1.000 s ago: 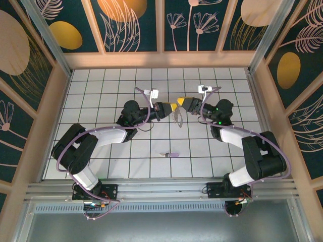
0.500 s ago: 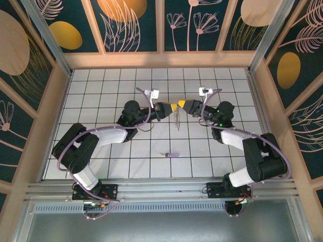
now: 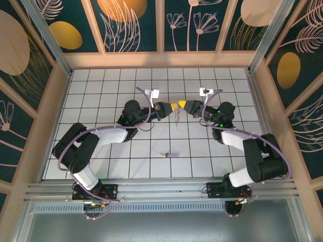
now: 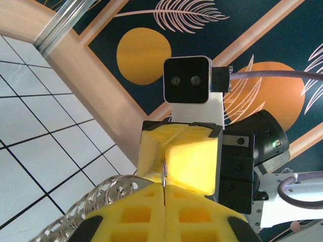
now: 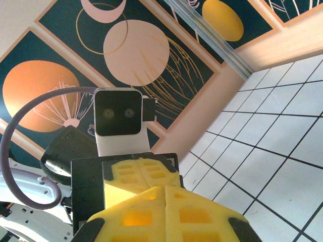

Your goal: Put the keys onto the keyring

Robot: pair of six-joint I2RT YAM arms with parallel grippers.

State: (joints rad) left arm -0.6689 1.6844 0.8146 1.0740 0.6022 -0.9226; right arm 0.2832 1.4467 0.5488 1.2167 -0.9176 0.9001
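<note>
Left claw: the left claw is held above the middle of the bench, its yellow fingers clenched on the keyring; from its own wrist camera a thin wire stands straight up out of the seam between the fingers.
Right claw: the right claw faces it tip to tip, the yellow ends touching or very nearly so. It is clenched too, and seen from the left wrist the same wire runs up into the seam between its fingers.
Keyring: the keyring is a narrow strip of silvery coils hanging just below the point where the two claws meet, off the surface. Close up, a row of small silvery rings runs all along it.
Key: one small key lies flat on the tiles, nearer the arm bases and well apart from the claws and the keyring. Its pale purple head points right and its dark shank left.
Bench: the bench is white, gridded with dark lines.
Surround: patterned panels with leaves and orange discs stand behind.
</note>
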